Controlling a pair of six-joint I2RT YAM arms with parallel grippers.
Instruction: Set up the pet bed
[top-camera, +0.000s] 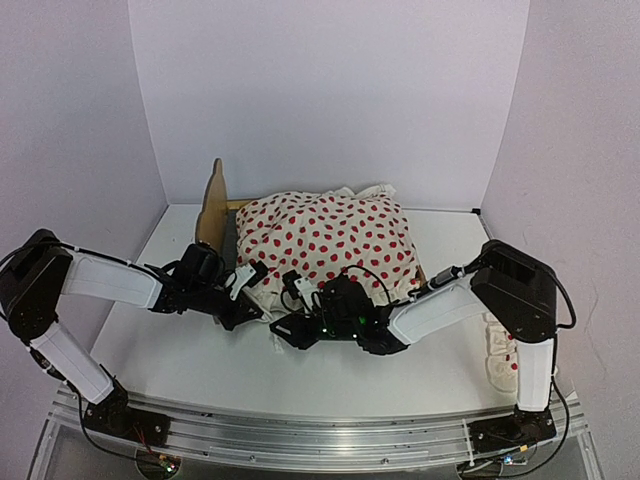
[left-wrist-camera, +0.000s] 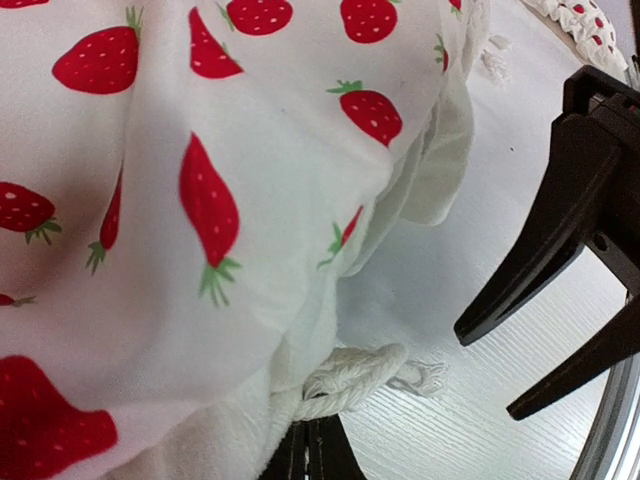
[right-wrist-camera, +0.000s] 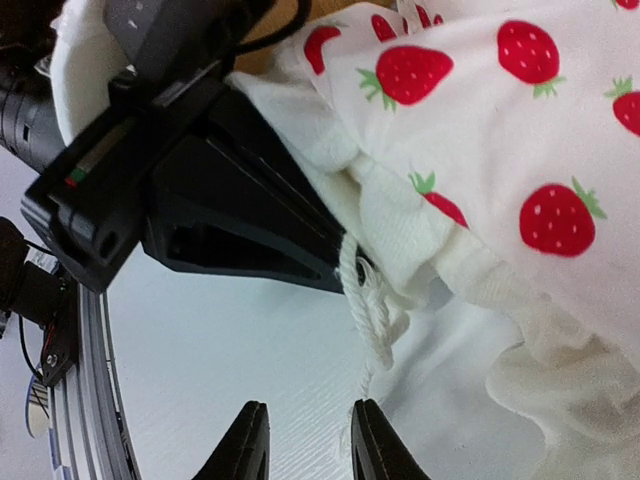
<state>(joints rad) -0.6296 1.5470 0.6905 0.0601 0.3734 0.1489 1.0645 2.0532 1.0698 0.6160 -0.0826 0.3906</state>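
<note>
Although the duvet hides most of it, we count one pet bed, standing toward the back of the surface with only its wooden left end showing. The bed holds that single strawberry-print duvet, heaped up. One pillow lies off the bed, to its right. Two tools work at the bed's near side. The left tool is pinched on a white cord beside the duvet's hem, and the right tool stands apart, holding nothing.

Plywood pet bed stands upright, mostly covered, wavy end showing leftward.
</note>
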